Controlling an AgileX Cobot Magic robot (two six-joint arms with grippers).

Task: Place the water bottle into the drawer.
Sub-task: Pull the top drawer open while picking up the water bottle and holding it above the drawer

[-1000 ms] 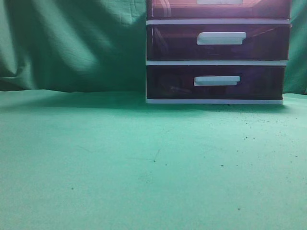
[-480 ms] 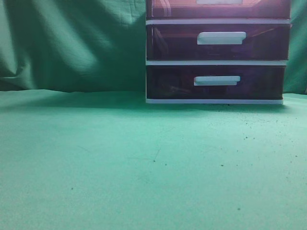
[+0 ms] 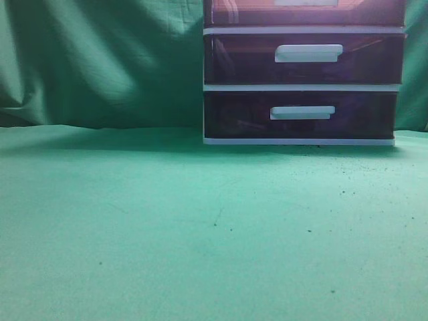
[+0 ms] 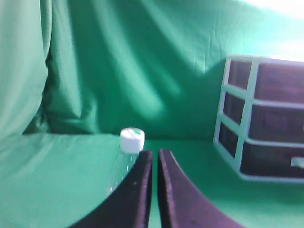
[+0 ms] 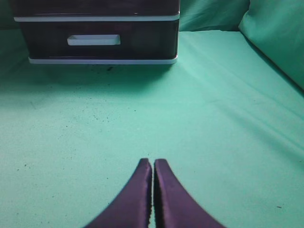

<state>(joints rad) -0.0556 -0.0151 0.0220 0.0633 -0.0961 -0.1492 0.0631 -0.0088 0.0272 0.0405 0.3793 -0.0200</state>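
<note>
A clear water bottle with a white cap (image 4: 131,140) stands upright in the left wrist view, just behind and left of my left gripper (image 4: 155,153), which is shut and empty. The white-framed drawer unit (image 3: 304,87) stands at the back right of the exterior view. Its uppermost purple-red drawer (image 3: 304,10) is cut off by the top edge and looks closed. The unit also shows in the left wrist view (image 4: 261,118). My right gripper (image 5: 153,162) is shut and empty above bare green cloth, with the unit's lowest drawer (image 5: 95,40) ahead to the left. Neither gripper nor the bottle shows in the exterior view.
Green cloth covers the table (image 3: 200,227) and hangs as a backdrop (image 3: 100,60). The two lower purple drawers (image 3: 304,60) are closed with white bar handles. A cloth fold rises at the right in the right wrist view (image 5: 280,38).
</note>
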